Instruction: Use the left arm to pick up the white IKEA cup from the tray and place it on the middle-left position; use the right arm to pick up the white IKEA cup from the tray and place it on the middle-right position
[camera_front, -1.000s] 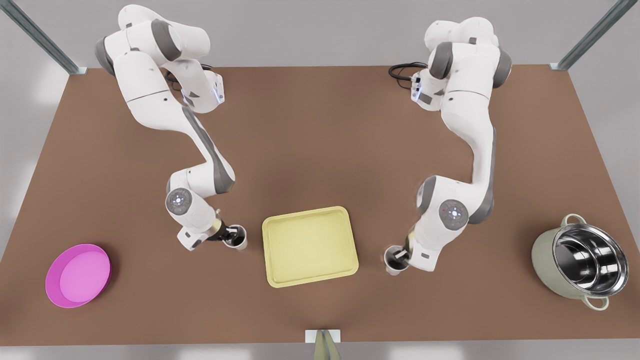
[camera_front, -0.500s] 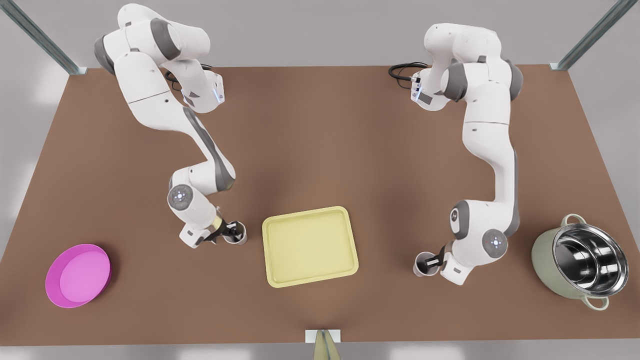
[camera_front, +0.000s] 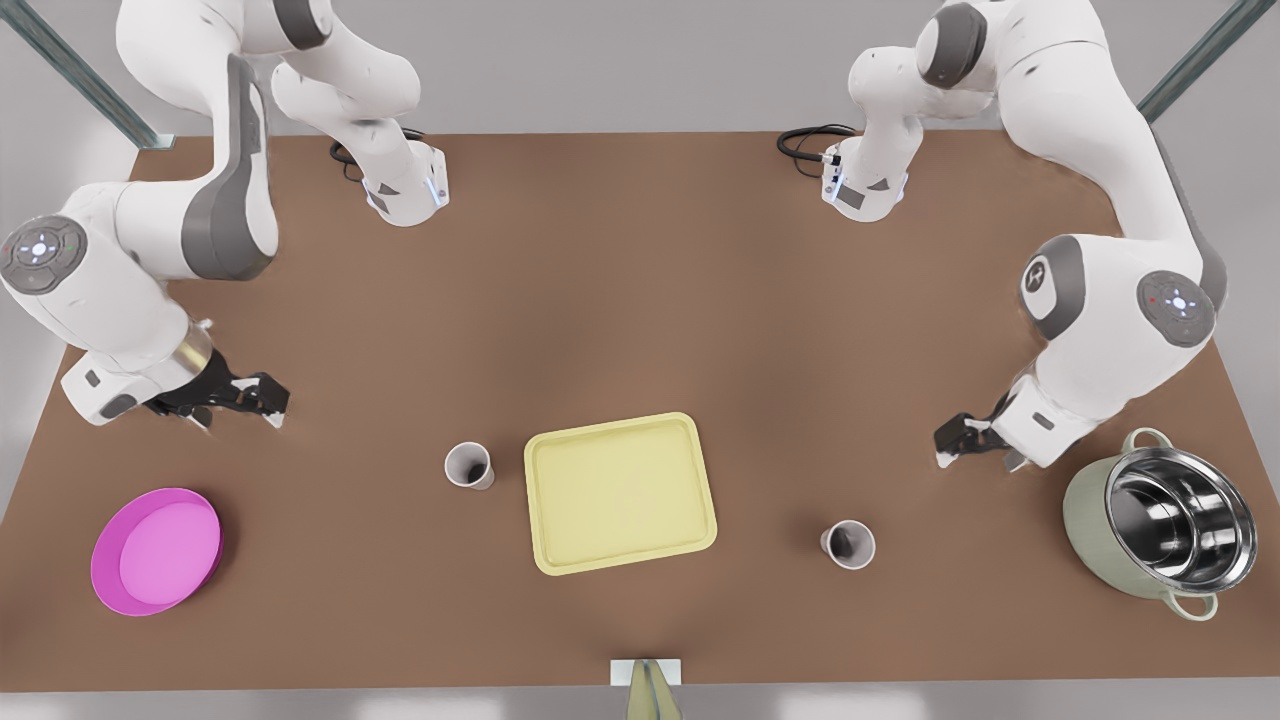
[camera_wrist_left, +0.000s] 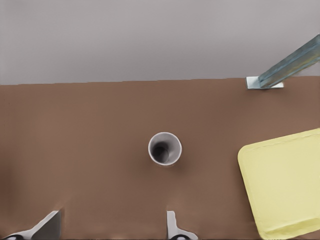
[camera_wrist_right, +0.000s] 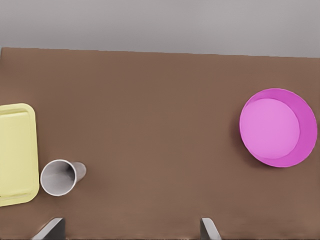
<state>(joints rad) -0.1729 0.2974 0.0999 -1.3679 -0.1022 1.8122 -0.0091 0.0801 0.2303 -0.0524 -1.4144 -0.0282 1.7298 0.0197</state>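
Left gripper (camera_front: 950, 446), right gripper (camera_front: 262, 402) spread above table (camera_front: 640, 300); two cups (camera_front: 467, 465) (camera_front: 848, 545), one tray (camera_front: 620, 492).

Matt brown tabletop (camera_front: 640, 300), smooth plastic tray (camera_front: 620, 492), glossy steel pot (camera_front: 1165, 525) w/ mirror interior.

Our left gripper (camera_front: 972, 450) hangs with fingers spread at the front view's right. Our right gripper (camera_front: 240, 408) hangs likewise at its left, both arms bent.

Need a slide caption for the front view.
White cups flank the yellow tray; left tool and right tool hover open, apart from them.
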